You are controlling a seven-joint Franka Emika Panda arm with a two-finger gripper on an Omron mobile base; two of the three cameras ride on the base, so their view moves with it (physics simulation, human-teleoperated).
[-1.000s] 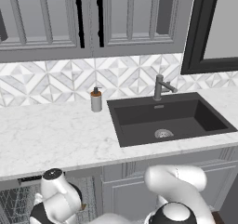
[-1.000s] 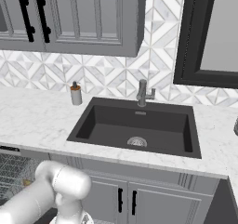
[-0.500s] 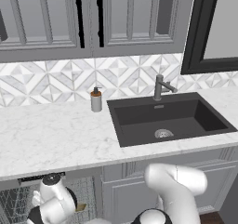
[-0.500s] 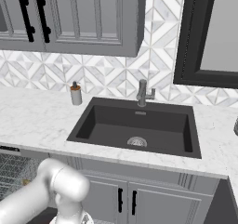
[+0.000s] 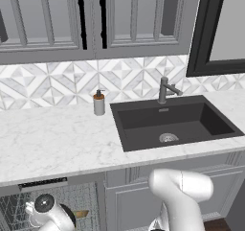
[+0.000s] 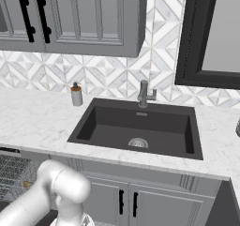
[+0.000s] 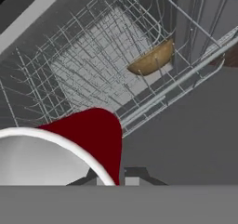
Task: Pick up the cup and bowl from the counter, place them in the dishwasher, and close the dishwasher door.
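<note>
While your white arm doubles down low at the left, below the counter's edge, its wrist hangs in front of the open dishwasher point(image 5: 52, 203), and your pincer point(image 7: 116, 179) is clamped tight on the small red tapered party cup with the white rim point(image 7: 69, 144), which fills the near corner of the hand view. Beyond the cup you see the grey wire rack point(image 7: 93, 65), and one shallow round tan-brown bowl point(image 7: 152, 60) sits tilted inside it; from the left base view that bowl point(image 5: 80, 214) peeks out beside your wrist. Above, the long white marble-patterned counter point(image 5: 52, 139) runs across, with one inset dark sink point(image 5: 172, 122), one grey tap point(image 5: 165, 89) behind it and one grey soap bottle with a brown top point(image 5: 99, 103) standing just left of the sink. Grey panelled wall cabinets point(image 5: 91, 19) with two black bar handles hang over a patterned tile backsplash.
</note>
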